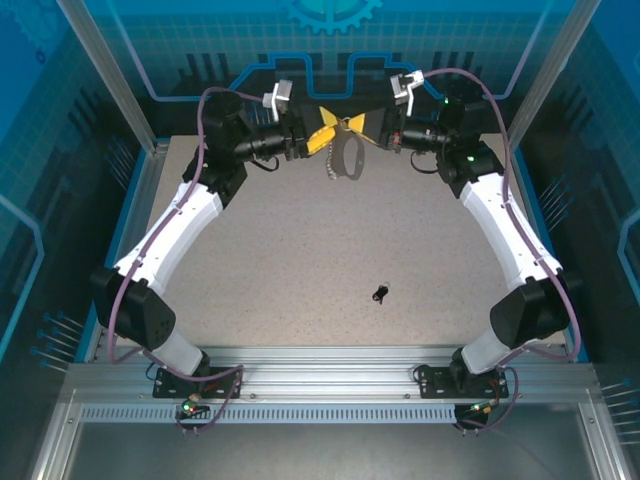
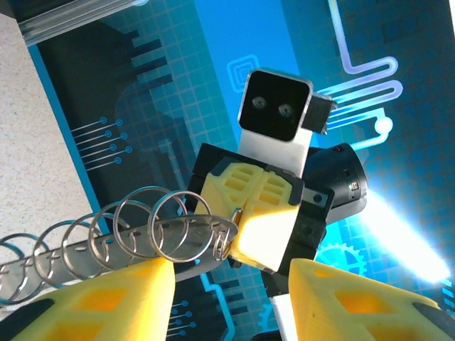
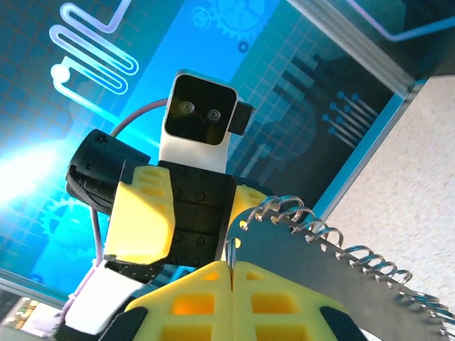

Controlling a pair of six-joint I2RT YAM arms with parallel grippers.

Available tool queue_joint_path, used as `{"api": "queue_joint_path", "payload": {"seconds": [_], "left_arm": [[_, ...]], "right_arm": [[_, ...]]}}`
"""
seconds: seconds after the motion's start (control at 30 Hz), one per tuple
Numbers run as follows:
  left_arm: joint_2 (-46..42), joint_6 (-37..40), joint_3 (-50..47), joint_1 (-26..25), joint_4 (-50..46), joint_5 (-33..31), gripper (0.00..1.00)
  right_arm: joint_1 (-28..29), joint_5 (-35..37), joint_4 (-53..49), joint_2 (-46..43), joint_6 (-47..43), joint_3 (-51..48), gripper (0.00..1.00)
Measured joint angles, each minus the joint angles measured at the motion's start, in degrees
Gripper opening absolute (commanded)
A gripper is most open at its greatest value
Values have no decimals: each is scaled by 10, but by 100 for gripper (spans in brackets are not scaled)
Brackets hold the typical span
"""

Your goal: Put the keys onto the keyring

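Note:
The keys are a tiny dark cluster lying alone on the speckled table, nearer the front. Both arms are raised at the far end, nose to nose. The keyring, a flat grey loop fringed with silvery rings, hangs between them. My right gripper is shut on a small ring at the end of the keyring. My left gripper stands open just beside the keyring. One of its yellow fingers sits right beside the plate's edge, and the other is well apart from it.
Blue printed panels and aluminium posts wall in the table at the back and sides. An aluminium rail carrying both arm bases runs along the near edge. The keys are far below and in front of both grippers.

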Motion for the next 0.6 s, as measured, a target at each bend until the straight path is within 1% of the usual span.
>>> {"api": "queue_joint_path", "payload": {"seconds": [0.17,0.27,0.4,0.6], "left_arm": [[-3,-17,0,0,10,-5,46],[-3,-23,0,0,11,-6,44],[-3,-24,8,0,8,-6,43],[-3,-14,41,0,-4,-6,44]], "right_arm": [[8,39,-70,-21,-117,30,0],[14,63,-101,-33,-167,40,0],[18,87,-140,-39,-223,56,0],[18,103,-186,-38,-274,79,0]]}}
